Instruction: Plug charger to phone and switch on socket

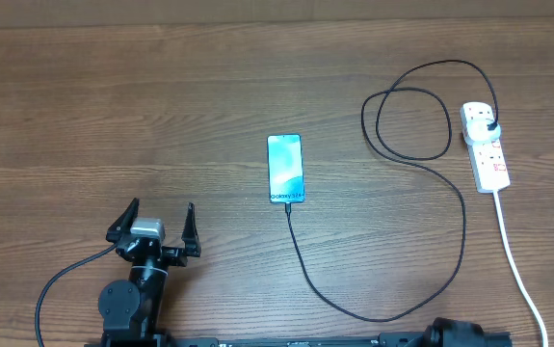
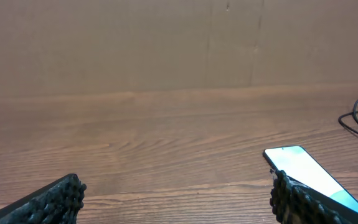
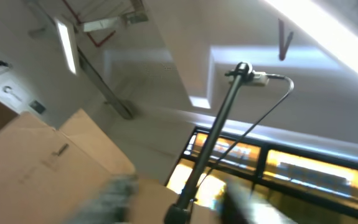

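— So, what takes up the most room?

— Mostly the wooden bench (image 1: pixel 113 87). On it the charger (image 1: pixel 382 319) sweeps from the near edge up to the far right, where it curls into a loop.

— And the arms?

— The left gripper (image 1: pixel 156 226) sits at the near left, its fingers (image 2: pixel 54 199) spread wide apart with nothing between them, well apart from everything else. The right gripper (image 3: pixel 179 205) shows only as blurs at the bottom of its own ceiling-pointed view, so I cannot tell whether it is spread or pressed together.

— Where is the socket?

— The socket (image 1: pixel 486 145) lies at the far right, with its thick white cord (image 1: pixel 517 260) trailing toward the near edge. The charger's white plug sits in the outlet near the socket's middle.

— The phone?

— The phone (image 1: pixel 284 169) lies flat mid-bench with its cyan screen up. The charger's connector tip (image 1: pixel 288 205) meets its near short edge.
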